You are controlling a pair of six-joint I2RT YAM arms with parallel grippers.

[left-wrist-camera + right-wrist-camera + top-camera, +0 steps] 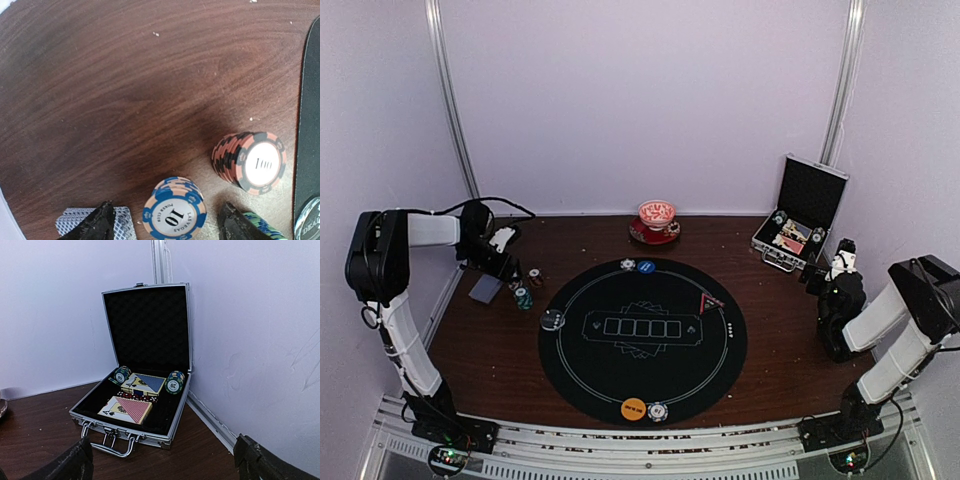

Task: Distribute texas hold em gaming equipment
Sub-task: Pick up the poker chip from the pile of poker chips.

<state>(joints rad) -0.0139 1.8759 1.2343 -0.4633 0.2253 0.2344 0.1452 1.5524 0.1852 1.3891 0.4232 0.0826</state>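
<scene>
My left claw (166,210) stands open, its fingers either side of the blue-striped chip stack (175,219) without touching it. A red chip stack (250,162) is near on the tabletop (100,100), with cards (67,221) beside my finger. My right claw (162,457) gapes wide, facing the open case (145,330).

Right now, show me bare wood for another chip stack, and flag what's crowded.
Free: brown wooden table between the round black mat and the right arm; the near-left corner, between the grey-blue-backed card and the near edge. Crowded: left of the mat, where striped-edge chip stacks and that card cluster at the left fingers.
</scene>
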